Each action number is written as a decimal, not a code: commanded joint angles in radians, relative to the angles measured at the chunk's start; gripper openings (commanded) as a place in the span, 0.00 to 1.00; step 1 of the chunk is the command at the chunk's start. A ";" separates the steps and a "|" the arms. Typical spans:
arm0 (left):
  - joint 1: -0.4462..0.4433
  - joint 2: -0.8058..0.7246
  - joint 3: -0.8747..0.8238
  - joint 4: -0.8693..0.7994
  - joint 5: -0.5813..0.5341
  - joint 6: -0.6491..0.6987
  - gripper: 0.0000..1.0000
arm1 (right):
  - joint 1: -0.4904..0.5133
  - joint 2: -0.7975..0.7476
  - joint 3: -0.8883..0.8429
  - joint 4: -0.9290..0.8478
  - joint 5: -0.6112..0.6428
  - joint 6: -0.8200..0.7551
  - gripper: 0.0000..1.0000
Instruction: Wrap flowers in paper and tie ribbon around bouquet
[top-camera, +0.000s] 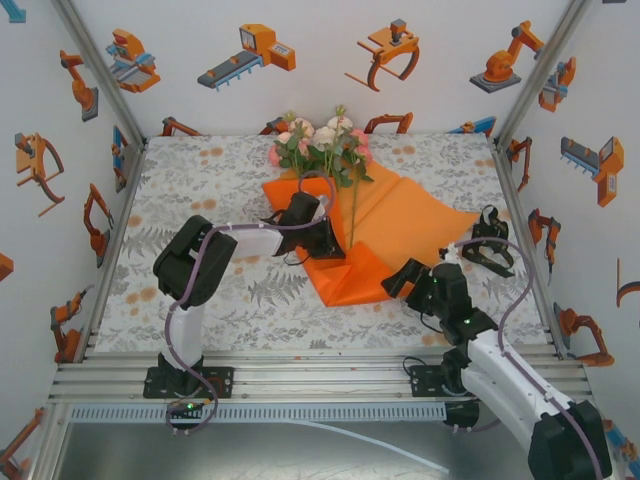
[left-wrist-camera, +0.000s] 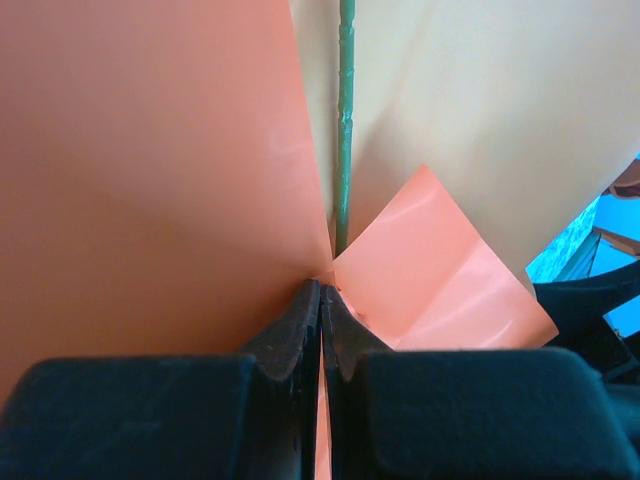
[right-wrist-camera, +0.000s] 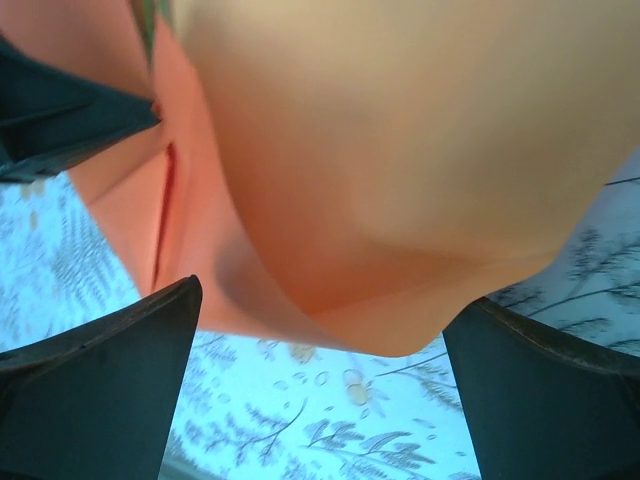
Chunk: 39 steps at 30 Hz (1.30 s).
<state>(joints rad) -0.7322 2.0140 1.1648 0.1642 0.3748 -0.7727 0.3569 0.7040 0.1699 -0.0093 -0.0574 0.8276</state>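
The flowers (top-camera: 318, 140), pink and white roses with green leaves, lie at the back of the orange paper (top-camera: 410, 225), their stems running toward me. My left gripper (top-camera: 328, 245) is shut on a fold of that paper (left-wrist-camera: 150, 180). In the left wrist view a thin orange edge sits pinched between the jaws of my left gripper (left-wrist-camera: 322, 290), and one green stem (left-wrist-camera: 345, 120) runs straight ahead of them. My right gripper (top-camera: 408, 278) stands open at the paper's front right edge. In the right wrist view a curled lip of paper (right-wrist-camera: 380, 150) hangs between the right gripper's (right-wrist-camera: 330, 300) fingers, untouched. The black ribbon (top-camera: 492, 250) lies in a loose heap to the right.
The floral tablecloth (top-camera: 200, 190) lies bare to the left and along the front. White walls with robot cartoons close in the back and both sides. A metal rail (top-camera: 300, 375) runs along the near edge by the arm bases.
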 joint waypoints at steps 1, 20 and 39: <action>-0.004 0.022 0.034 -0.006 0.004 0.000 0.11 | 0.007 0.060 -0.040 0.096 0.146 0.029 0.90; -0.004 0.023 0.037 -0.005 0.006 0.005 0.10 | 0.039 0.266 0.160 0.348 -0.101 -0.197 0.43; -0.006 0.053 0.038 0.031 0.000 -0.032 0.10 | 0.203 0.482 0.385 0.174 -0.259 -0.483 0.29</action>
<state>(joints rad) -0.7326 2.0464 1.1873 0.1738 0.3771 -0.7849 0.5529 1.1748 0.5171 0.2146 -0.2993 0.4088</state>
